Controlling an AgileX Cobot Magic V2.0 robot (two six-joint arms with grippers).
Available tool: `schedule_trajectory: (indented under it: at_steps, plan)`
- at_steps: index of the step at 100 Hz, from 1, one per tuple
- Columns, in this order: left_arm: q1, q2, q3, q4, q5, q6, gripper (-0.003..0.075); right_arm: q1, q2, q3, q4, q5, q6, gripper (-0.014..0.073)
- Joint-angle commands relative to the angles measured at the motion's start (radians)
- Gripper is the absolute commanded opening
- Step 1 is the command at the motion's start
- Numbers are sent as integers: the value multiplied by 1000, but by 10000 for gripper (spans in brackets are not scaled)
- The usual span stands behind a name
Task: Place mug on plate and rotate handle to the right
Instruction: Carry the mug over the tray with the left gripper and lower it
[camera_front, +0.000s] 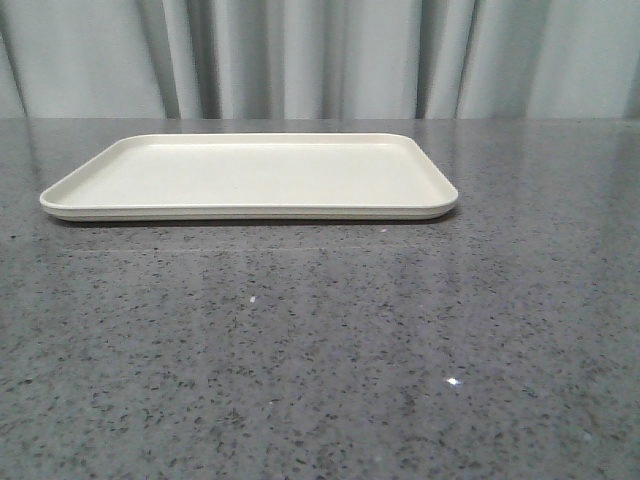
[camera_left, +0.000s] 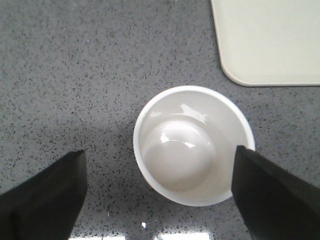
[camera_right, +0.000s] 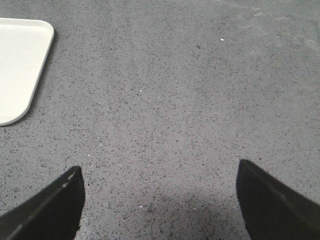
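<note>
The cream plate (camera_front: 250, 175) lies flat on the grey speckled table at the back middle of the front view; nothing stands on it. The white mug (camera_left: 194, 145) shows only in the left wrist view, seen from above, upright on the table beside a corner of the plate (camera_left: 270, 40). Its handle and printed face are hidden. My left gripper (camera_left: 159, 192) is open above the mug, one finger (camera_left: 270, 195) over its rim, the other well clear of it. My right gripper (camera_right: 159, 200) is open and empty over bare table, a plate corner (camera_right: 20, 65) off to one side.
Grey curtains (camera_front: 320, 55) hang behind the table's far edge. Neither arm nor the mug shows in the front view.
</note>
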Motion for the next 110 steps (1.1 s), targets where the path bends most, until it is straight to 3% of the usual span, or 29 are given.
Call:
schedule_trajectory:
  at_steps: [1,51,63,85,110]
  plan:
    - [1,50,-34,-1,-37,-1,566,2,11,-33,0,-70,-4,615]
    - [1,293,-34,4,-20,-1,549,2,11,-33,0,-70,-4,615]
    - [1,307,-34,4,-22,-1,410,2,11,-33,0,-70,-4,615]
    - [1,307,-34,4,-25,-1,-15,2,11,-33,0,-89,-4,615]
    - [1,307,-114,-64,-15,-1,-20,2,12,-33,0,-100,-4,615]
